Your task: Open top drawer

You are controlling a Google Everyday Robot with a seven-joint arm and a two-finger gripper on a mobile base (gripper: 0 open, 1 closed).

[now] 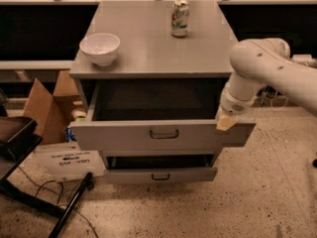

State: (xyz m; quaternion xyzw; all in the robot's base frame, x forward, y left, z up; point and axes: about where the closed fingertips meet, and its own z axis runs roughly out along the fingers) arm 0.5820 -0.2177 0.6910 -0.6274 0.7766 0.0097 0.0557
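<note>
The top drawer (124, 136) of the grey cabinet (148, 43) stands pulled out far toward me. Its tall, wide front panel carries a small dark wire handle (164, 133), and its deep, dark inside shows. My gripper (225, 121), on the white arm (257, 63), sits at the right end of the drawer front, against its top edge. A tan tip shows there. One shallower grey drawer (161, 175) with a like handle shows below, slightly out. The other is hidden behind the open drawer front.
A white bowl (100, 47) and a drink can (180, 18) stand on the cabinet top. A cardboard box (47, 108) and a white sign (69, 163) lie on the floor at left, by a black stand (20, 143) and cables. Speckled floor extends to the right.
</note>
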